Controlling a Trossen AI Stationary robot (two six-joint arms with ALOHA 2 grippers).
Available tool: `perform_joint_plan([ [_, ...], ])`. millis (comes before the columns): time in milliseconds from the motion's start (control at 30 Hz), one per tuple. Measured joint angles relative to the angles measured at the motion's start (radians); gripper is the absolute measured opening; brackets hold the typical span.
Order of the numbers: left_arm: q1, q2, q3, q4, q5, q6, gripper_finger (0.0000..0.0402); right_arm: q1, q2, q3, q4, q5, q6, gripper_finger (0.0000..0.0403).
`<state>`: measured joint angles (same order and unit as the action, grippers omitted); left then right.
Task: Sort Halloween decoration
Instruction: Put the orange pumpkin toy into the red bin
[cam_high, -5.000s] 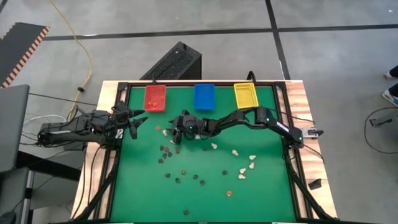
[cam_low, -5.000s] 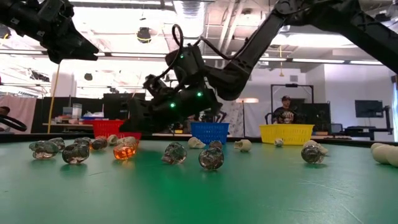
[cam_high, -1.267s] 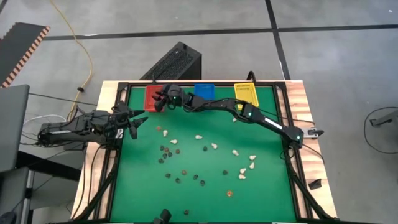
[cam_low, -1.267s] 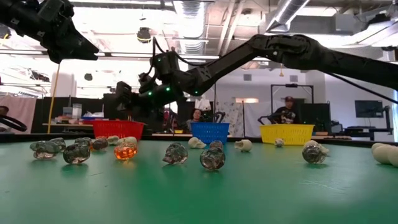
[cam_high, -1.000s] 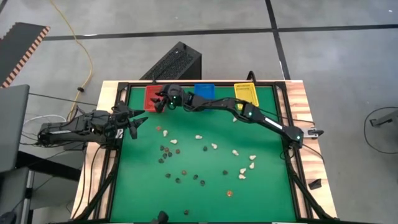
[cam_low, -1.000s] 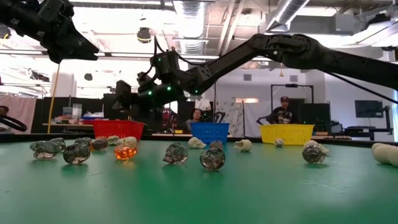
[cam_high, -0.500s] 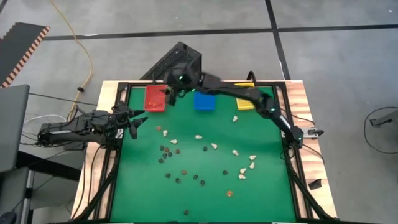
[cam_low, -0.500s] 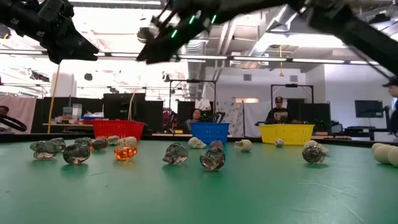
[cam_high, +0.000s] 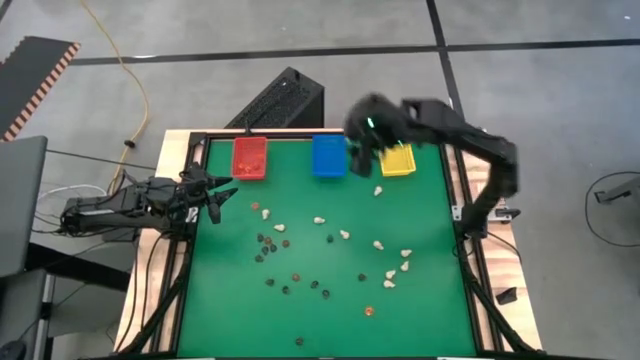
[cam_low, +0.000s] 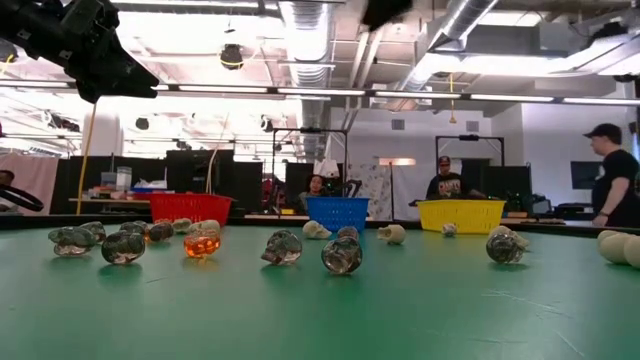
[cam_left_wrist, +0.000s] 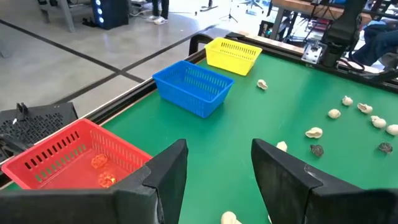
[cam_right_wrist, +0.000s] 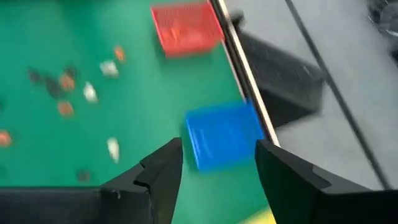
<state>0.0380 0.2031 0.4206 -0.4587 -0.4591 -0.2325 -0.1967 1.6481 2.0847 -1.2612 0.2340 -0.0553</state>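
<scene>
Since the earlier frame, the right gripper (cam_high: 362, 135) has been lifted from the red bin (cam_high: 249, 158) and swung high between the blue bin (cam_high: 327, 155) and yellow bin (cam_high: 395, 154), fingers spread, nothing held. The Halloween decoration (cam_high: 320, 253) lies scattered mid-table, untouched: judged light, rigid, prone to rolling; each piece is best pinched across its body. The left gripper (cam_high: 222, 196) waits at the left edge, spread.

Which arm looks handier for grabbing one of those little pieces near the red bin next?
Probably the left. Its open gripper sits beside the red bin, with trinkets close by. The right gripper, also open and empty, is raised between the blue bin and yellow bin, farther off.
</scene>
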Motion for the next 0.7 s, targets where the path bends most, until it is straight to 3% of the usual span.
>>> perform_joint_plan([
  [167,0.0,0.0,0.0,0.0,0.0,0.0,0.0169,0.17,-0.276,-0.376,0.067,0.06,0.211,0.0228],
  [400,0.0,0.0,0.0,0.0,0.0,0.0,0.0169,0.572,-0.566,-1.017,0.447,0.252,0.627,0.0228],
  [567,0.0,0.0,0.0,0.0,0.0,0.0,0.0169,0.839,-0.581,-1.377,0.987,0.394,0.789,0.0228],
  [700,0.0,0.0,0.0,0.0,0.0,0.0,0.0169,0.961,-0.477,-1.506,1.329,0.466,0.79,0.0228],
])
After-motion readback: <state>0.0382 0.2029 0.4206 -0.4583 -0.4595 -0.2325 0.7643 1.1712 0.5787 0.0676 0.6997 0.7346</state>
